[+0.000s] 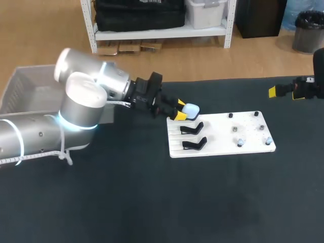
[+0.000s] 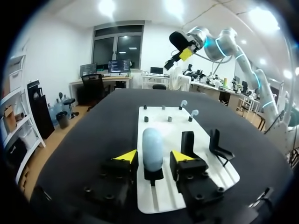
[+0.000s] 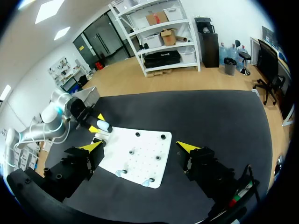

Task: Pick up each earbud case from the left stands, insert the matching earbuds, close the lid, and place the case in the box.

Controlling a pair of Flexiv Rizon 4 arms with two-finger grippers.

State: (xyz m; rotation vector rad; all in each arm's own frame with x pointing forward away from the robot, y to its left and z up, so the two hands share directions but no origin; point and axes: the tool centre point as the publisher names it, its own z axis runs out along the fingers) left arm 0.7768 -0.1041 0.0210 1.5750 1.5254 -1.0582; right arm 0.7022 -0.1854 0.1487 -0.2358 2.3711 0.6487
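My left gripper (image 2: 154,156) straddles the pale-blue oval earbud case (image 2: 153,143), spread and gripping nothing. My right gripper (image 3: 140,147), at two o'clock of the flat white board (image 1: 218,127), gapes empty.

Board (image 1: 223,132) centre-right on bench (image 1: 126,202); stands (image 1: 195,143) on its left half, case (image 1: 191,109) on uppermost stand, earbuds (image 1: 241,142) lower right; box (image 1: 25,91) upper left.

Pale-blue rounded case (image 1: 191,109) sat upright on end stand (image 2: 153,175) of 3; 2 whitish earbuds (image 1: 241,142) stood on pegs at opp. end of board (image 1: 217,130).
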